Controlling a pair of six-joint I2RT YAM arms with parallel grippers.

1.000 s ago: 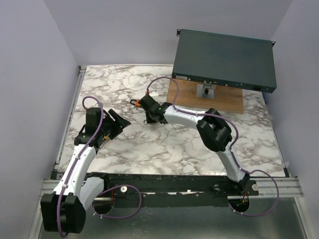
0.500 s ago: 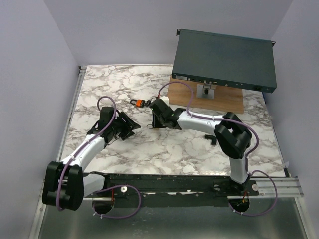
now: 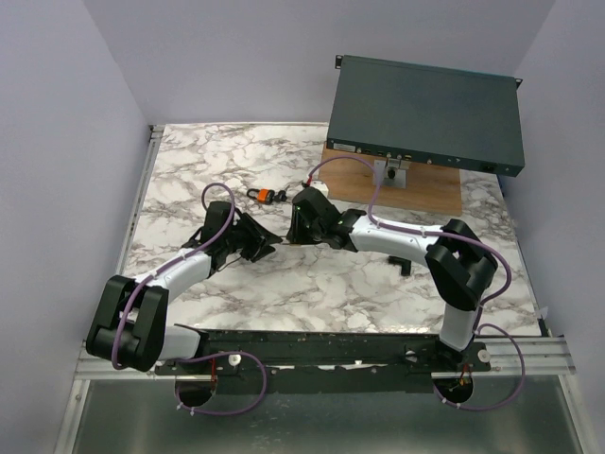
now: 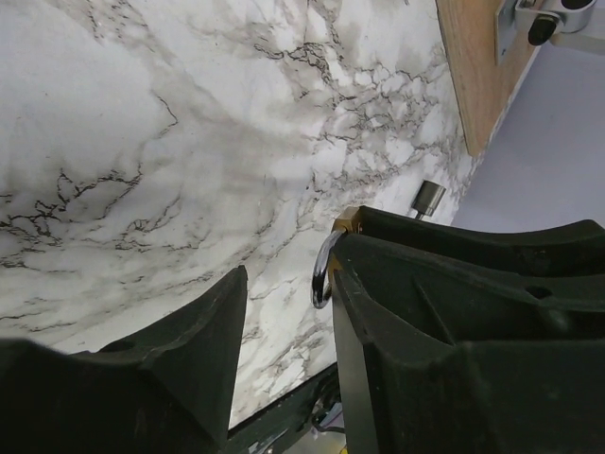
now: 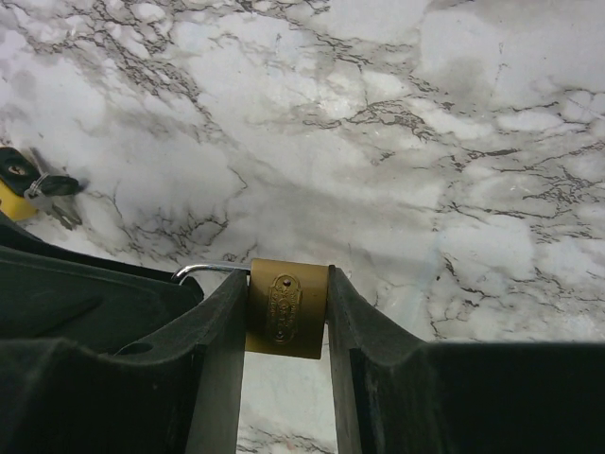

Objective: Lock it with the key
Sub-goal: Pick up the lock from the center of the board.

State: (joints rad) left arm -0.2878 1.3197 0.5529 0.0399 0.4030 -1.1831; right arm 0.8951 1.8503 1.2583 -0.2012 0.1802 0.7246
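Observation:
A brass padlock [image 5: 286, 307] is clamped by its sides between the two fingers of my right gripper [image 5: 288, 284], above the marble table, with its silver shackle [image 5: 210, 270] sticking out to the left. My left gripper [image 4: 288, 284] faces it from the left and stands open. The shackle [image 4: 324, 270] sits just off the inner edge of its right finger [image 4: 425, 331], and only table shows in the gap. From above, the two grippers meet tip to tip, left [image 3: 271, 242] and right [image 3: 291, 234]. A second padlock, orange with black keys, lies on the table behind them and also shows in the right wrist view [image 5: 38, 184].
A dark rack box [image 3: 425, 113] stands at the back right on a wooden board [image 3: 425, 194] that carries a metal bracket [image 3: 389, 170]. A small black piece [image 3: 405, 268] lies near the right forearm. Purple walls close in the table on the left and at the back.
My left arm has swung right until its tips reach the padlock, and its jaws have narrowed. My right gripper has shifted a little to the right with the padlock.

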